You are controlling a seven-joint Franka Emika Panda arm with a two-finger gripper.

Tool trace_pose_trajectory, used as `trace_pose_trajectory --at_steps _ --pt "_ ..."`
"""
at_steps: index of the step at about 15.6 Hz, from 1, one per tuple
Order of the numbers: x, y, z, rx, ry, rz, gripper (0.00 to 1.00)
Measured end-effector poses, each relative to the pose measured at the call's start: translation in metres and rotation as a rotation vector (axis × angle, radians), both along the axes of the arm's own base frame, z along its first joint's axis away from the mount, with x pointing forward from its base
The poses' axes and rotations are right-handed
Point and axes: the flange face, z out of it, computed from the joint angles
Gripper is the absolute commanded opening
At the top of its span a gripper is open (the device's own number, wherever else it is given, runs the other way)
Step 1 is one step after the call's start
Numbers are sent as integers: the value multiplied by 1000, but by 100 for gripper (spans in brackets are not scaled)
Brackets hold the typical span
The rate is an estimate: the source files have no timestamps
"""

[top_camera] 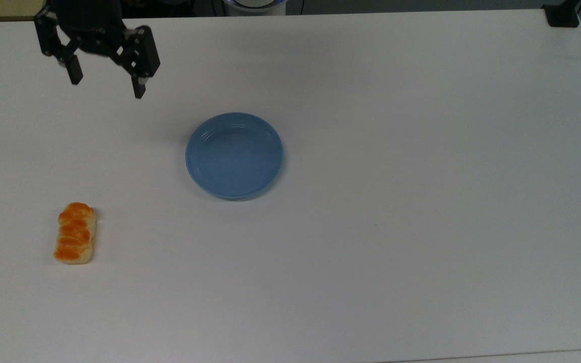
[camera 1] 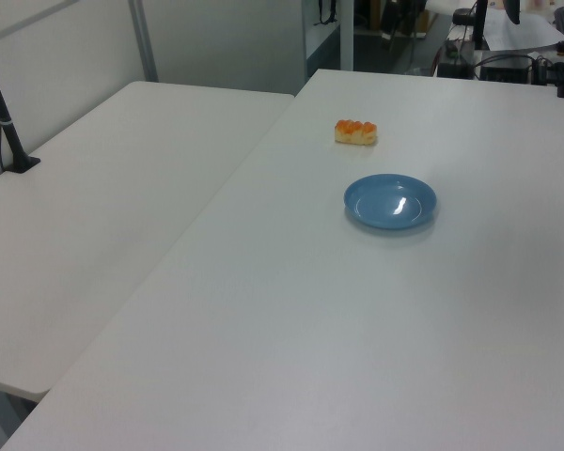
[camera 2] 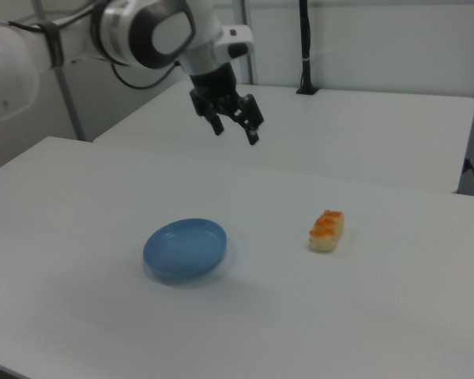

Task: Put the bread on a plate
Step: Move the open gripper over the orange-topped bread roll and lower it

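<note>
Bread: lies flat near the surface's left edge in the top view; take it across its narrow width. Plate: mid-surface, bare. Tool: fingers wide apart, empty, hanging above the far left corner; bring it down over the loaf first.

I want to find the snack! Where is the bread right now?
The bread lies on the white table near the top view's lower left, apart from the blue plate, with the open gripper hanging above.
</note>
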Motion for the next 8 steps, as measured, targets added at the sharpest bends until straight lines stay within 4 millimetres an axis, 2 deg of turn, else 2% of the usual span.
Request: trace_pose_trajectory --at_steps 4,8 --pt "31 -32 -38 -21 11 -38 100" --pt "39 -68 -68 -22 44 -85 100"
